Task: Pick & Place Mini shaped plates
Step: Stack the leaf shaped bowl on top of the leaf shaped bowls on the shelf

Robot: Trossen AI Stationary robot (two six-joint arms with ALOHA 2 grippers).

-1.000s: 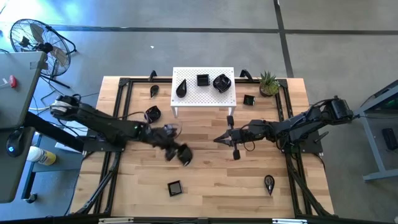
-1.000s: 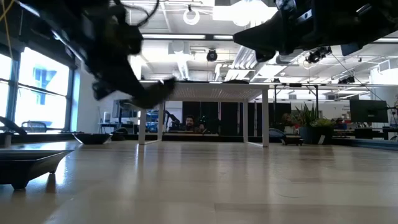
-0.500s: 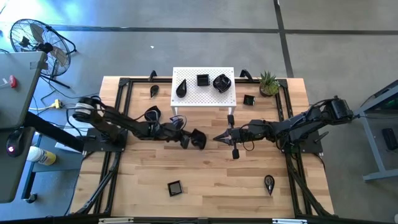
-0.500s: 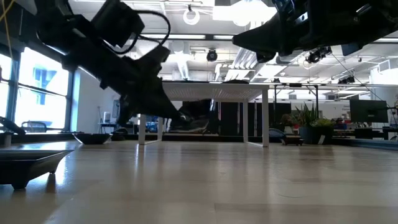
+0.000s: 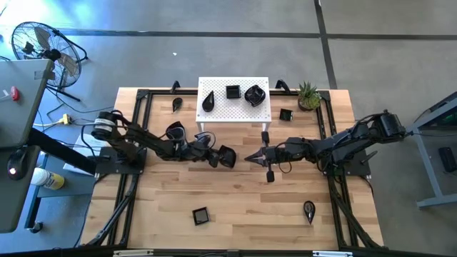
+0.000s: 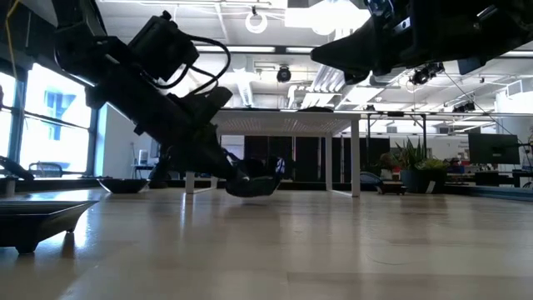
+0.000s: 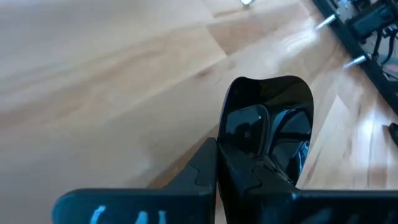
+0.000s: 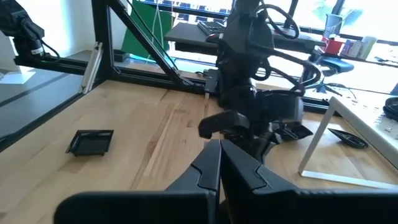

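Observation:
My left gripper (image 5: pixel 216 157) is at mid-table, in front of the white stand (image 5: pixel 233 114), shut on a rounded glossy black dish (image 5: pixel 228 158). The low view shows this dish (image 6: pixel 256 187) just over the wood. My right gripper (image 5: pixel 250 158) hovers shut a little right of it, touching nothing. Three dishes sit on the stand: a teardrop (image 5: pixel 208 102), a square (image 5: pixel 233 91) and a rounded one (image 5: pixel 255 94). More lie flat on the table: a rounded one (image 5: pixel 175 130), a teardrop (image 5: pixel 177 104), squares (image 5: pixel 285 115) (image 5: pixel 201 215) and a teardrop (image 5: pixel 309 210). My left gripper (image 7: pixel 217 163) pinches the dish by its rim (image 7: pixel 229 134) on the side nearest the arm, between the two fingers. The fingers come slanting down from the table's left. The dish sticks out beyond the fingertips, tilted; I cannot tell whether its underside touches the table.
A small green potted plant (image 5: pixel 308 95) stands at the far right corner. Black frame rails (image 5: pixel 136 178) run along both table sides. Bare wood lies in the table's near half between the square dish and the near teardrop. A fan (image 5: pixel 43 46) stands on the floor beyond the table.
My left gripper, carrying the dish, has swung from nearer the table's front toward the far edge and the right, and come down until the dish is low over the wood in front of the stand. It slowed over the last half second.

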